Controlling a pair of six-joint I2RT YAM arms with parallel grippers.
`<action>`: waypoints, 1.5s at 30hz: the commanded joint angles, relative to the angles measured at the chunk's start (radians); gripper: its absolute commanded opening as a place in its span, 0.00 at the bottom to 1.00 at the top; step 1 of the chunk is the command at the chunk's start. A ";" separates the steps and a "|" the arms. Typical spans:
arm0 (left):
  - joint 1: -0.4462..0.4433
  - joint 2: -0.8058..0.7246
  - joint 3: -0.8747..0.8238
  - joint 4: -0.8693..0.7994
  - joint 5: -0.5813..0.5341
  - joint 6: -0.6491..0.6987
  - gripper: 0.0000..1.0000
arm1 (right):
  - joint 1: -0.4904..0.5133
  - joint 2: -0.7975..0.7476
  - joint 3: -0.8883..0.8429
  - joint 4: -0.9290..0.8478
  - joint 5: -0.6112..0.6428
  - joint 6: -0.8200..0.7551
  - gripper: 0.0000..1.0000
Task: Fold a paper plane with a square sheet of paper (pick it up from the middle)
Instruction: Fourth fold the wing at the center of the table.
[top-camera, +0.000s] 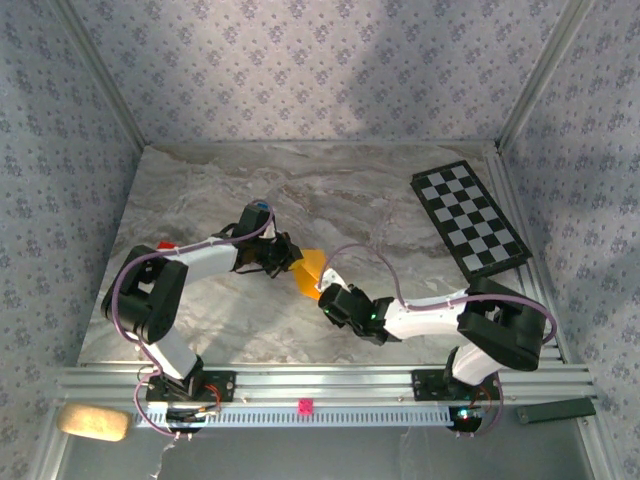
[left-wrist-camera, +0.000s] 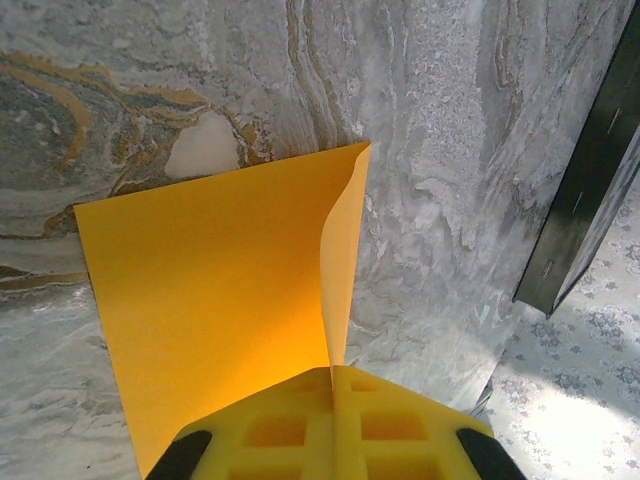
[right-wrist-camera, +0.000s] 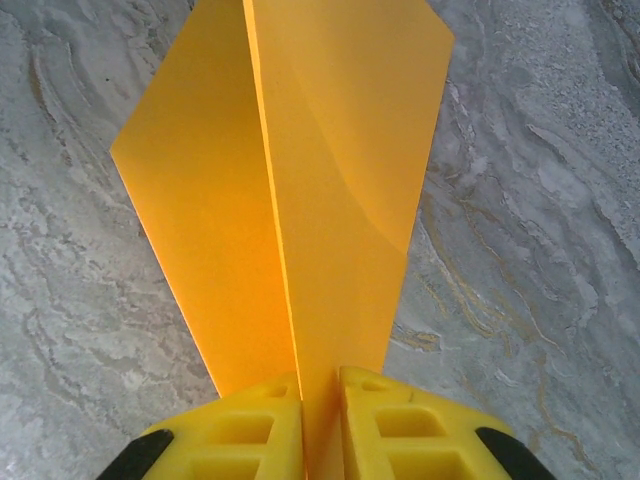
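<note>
1. Marbled grey worktop (top-camera: 350, 190) runs between patterned walls, with a metal rail along its near edge where both arm bases are bolted.
2. A sheet of paper (top-camera: 309, 270), orange-yellow and already folded, is held about the middle of the worktop, a little nearer the near edge, between the two grippers.
3. The left gripper (left-wrist-camera: 333, 385) is clamped on the paper. In its wrist view the crease of a raised flap runs straight into the seam between the yellow fingers (left-wrist-camera: 270, 430), and the rest of the sheet spreads out to the left over the marble.
4. The right gripper (right-wrist-camera: 320, 395) straddles the paper from the opposite side. The fold passes between its slightly open fingers and two panels fan outward to angled edges.
5. A checkered board (top-camera: 468, 218) lies along the right edge toward the far right corner, well apart from the paper.
6. Bare marble stretches from the paper to the far edge and the far left corner. Both arms bend inward, their elbows near the left and right edges.
</note>
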 joint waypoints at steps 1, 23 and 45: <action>-0.006 0.015 0.033 0.000 0.018 0.005 0.00 | -0.006 -0.002 -0.007 0.003 -0.007 0.017 0.18; -0.006 0.024 0.040 -0.005 0.017 0.006 0.00 | -0.033 -0.020 -0.042 0.066 -0.066 0.012 0.18; 0.001 0.007 0.057 -0.049 -0.010 0.034 0.32 | -0.041 0.042 -0.027 0.089 -0.151 0.057 0.02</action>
